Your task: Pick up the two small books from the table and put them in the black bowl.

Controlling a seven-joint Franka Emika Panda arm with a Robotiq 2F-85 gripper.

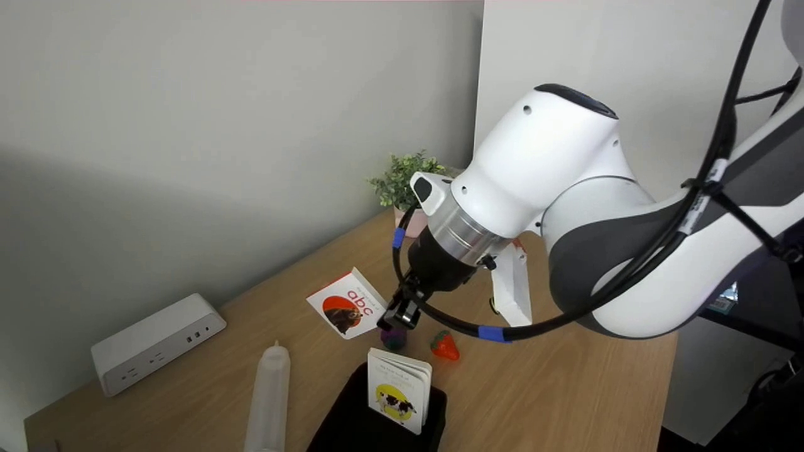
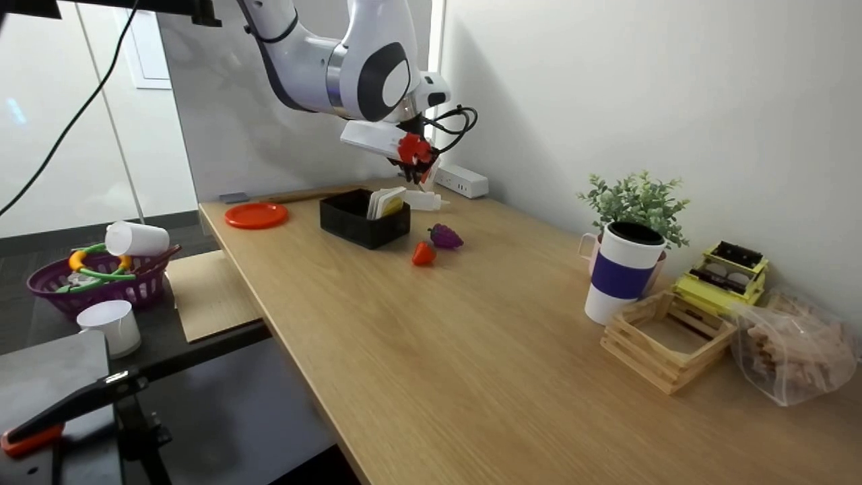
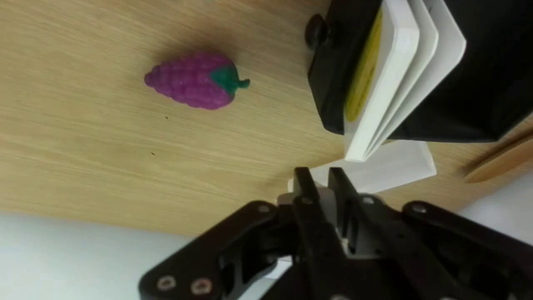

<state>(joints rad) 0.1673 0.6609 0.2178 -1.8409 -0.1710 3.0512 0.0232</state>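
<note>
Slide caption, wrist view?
Small white book sticking out of the black container, purple toy fruit nearby, gripper in foreground.

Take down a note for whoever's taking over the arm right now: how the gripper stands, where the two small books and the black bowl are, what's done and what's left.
Gripper: shut on the abc book, holding it in the air outside the black bowl.
The black bowl, box-shaped, sits on the table.
The cow book is in it, sticking up above the rim.
Done: cow book in.
Left: bring the abc book over, lower it in, release; probably best to steer clear of the cow book.
</note>
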